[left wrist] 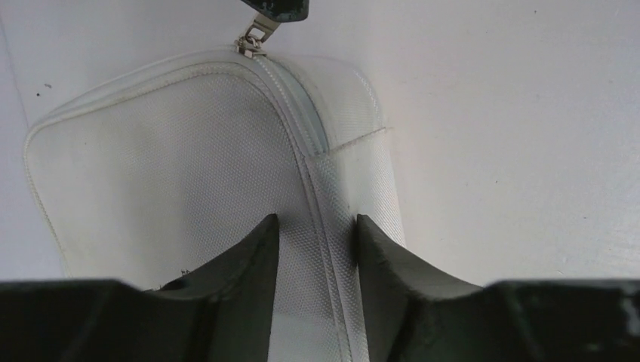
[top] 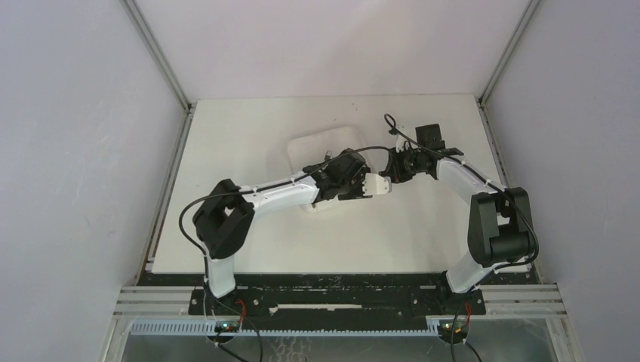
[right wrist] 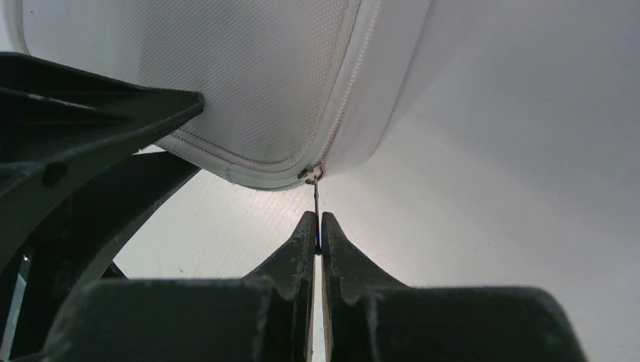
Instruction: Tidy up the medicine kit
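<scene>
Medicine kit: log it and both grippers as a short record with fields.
kit: white case, lid down, lying on table
zip pull: at a corner, stretched straight out from kit
right gripper: shut on zip pull
left gripper: jaws apart, straddling kit's zip seam
left grip on kit: cannot tell

We are looking at the medicine kit (left wrist: 166, 166) as white coated cloth, finely dimpled and faintly glossy, its zip tape a smoother pale weave. We are seeing the zip pull (right wrist: 312, 175) as dull, greyish metal. The left gripper (left wrist: 315, 226) is showing matt black plastic, slightly grainy; the table (left wrist: 528, 151) is looking smooth, matt white.
</scene>
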Tool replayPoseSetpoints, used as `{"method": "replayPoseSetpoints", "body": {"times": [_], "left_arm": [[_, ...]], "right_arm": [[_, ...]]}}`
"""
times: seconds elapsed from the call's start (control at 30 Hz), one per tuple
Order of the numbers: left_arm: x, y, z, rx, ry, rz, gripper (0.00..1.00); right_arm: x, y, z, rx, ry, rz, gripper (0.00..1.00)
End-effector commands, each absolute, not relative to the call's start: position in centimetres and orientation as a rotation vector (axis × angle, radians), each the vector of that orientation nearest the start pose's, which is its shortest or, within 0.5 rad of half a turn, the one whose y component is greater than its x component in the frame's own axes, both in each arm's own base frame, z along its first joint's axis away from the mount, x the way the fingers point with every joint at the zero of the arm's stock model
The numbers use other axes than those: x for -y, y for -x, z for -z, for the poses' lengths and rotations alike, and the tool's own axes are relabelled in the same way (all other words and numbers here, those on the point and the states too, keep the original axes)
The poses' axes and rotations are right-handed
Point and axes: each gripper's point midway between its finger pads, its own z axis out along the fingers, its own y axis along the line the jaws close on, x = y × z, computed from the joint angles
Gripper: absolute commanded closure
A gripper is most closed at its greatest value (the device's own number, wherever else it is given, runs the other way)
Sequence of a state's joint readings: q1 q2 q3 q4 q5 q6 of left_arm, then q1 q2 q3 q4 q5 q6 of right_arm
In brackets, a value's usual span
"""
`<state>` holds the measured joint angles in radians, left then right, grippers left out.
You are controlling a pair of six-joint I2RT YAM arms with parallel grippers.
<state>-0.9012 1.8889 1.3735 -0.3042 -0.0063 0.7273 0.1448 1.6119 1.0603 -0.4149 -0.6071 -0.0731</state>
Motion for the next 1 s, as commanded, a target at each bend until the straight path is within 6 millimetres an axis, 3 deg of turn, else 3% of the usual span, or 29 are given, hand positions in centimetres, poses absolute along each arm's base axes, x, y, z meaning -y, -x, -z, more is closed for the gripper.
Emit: {"method": "replayPoseSetpoints", "body": {"times": [0.0, 0.2, 0.23, 0.63, 0.97], "left_arm": [[35.6, -33.3, -9.4, -1.635, -1.74, -0.005, 0.62], [33.0, -30.9, -7.4, -1.671, -1.799, 0.003, 0.98], [32.6, -30.5, -7.2, -1.675, -1.812, 0.006, 0.99], [27.4, -24.7, -5.0, -1.587, -2.114, 0.102, 1.0], [24.5, -21.9, -5.4, -1.461, -2.274, 0.144, 1.0]], "right_arm": [[-14.9, -34.5, -10.3, -2.374, 0.534, -0.778, 1.0], [-14.6, -34.3, -10.0, -2.339, 0.63, -0.715, 1.0], [-14.6, -34.3, -10.0, -2.339, 0.635, -0.709, 1.0], [-14.3, -34.1, -10.1, -2.319, 0.629, -0.546, 1.0], [-14.6, -36.0, -10.5, -2.269, 0.611, -0.435, 1.0]]}}
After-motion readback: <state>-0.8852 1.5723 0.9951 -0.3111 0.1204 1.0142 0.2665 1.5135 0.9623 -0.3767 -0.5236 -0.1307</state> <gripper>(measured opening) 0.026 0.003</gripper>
